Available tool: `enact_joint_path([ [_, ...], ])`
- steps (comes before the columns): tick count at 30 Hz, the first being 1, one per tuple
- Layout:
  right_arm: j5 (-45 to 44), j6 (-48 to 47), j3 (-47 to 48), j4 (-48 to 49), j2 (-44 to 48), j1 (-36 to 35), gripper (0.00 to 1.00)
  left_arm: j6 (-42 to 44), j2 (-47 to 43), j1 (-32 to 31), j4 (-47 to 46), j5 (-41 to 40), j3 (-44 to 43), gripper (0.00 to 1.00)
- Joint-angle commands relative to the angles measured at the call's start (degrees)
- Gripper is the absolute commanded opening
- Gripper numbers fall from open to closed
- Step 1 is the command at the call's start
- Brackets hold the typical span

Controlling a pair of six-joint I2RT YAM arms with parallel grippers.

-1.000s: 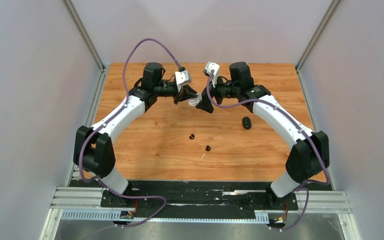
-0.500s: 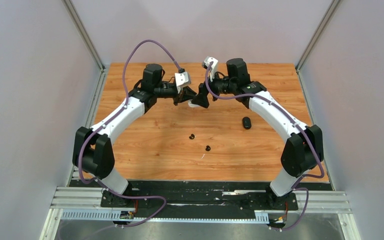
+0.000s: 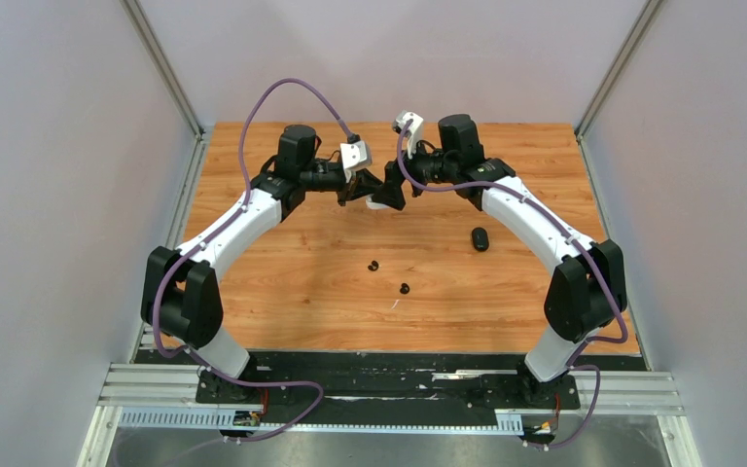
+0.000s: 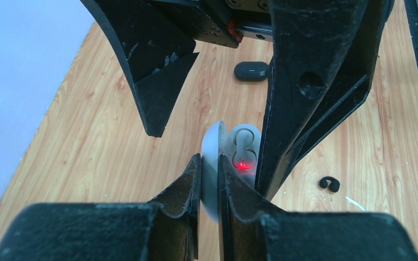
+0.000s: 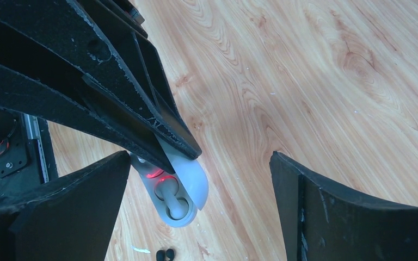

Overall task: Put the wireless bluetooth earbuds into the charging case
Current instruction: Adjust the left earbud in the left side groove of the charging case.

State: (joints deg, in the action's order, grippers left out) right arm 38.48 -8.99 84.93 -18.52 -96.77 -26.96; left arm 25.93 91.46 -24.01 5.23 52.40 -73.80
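Charging case [image 4: 213, 138] gapes, lengthwise along left end effector [image 4: 209, 161].

White case [image 4: 234, 157] open, raised at far centre, lid pinched in left tool [image 4: 209, 163], no bud seated inside, red light on. Black case [image 3: 480, 238] closed, flat, right of centre. Black bud [image 3: 373, 265] and second black bud [image 3: 405, 288] lie loose mid-counter [image 3: 282, 292], apart.

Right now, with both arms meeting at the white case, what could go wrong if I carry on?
1. The left gripper pinches only the thin lid of the open white case. A nudge could twist it loose or fold it shut.
2. The right gripper has its wide jaws straddling the case, one close beside it and the left fingers. Closing or advancing could strike them and jolt the empty case loose.
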Motion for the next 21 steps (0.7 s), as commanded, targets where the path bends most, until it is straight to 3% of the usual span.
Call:
enact_joint_path([
  [1, -1.91, 1.08, 2.48, 2.61, -0.6, -0.04, 1.0, 1.1, -2.34, -0.38, -2.22, 1.66, -0.33, 0.0],
  [21, -3.11, 1.52, 2.22, 2.8, -0.98, 0.17, 1.0, 0.97, -2.46, -0.38, -2.7, 1.43, 0.28, 0.0],
])
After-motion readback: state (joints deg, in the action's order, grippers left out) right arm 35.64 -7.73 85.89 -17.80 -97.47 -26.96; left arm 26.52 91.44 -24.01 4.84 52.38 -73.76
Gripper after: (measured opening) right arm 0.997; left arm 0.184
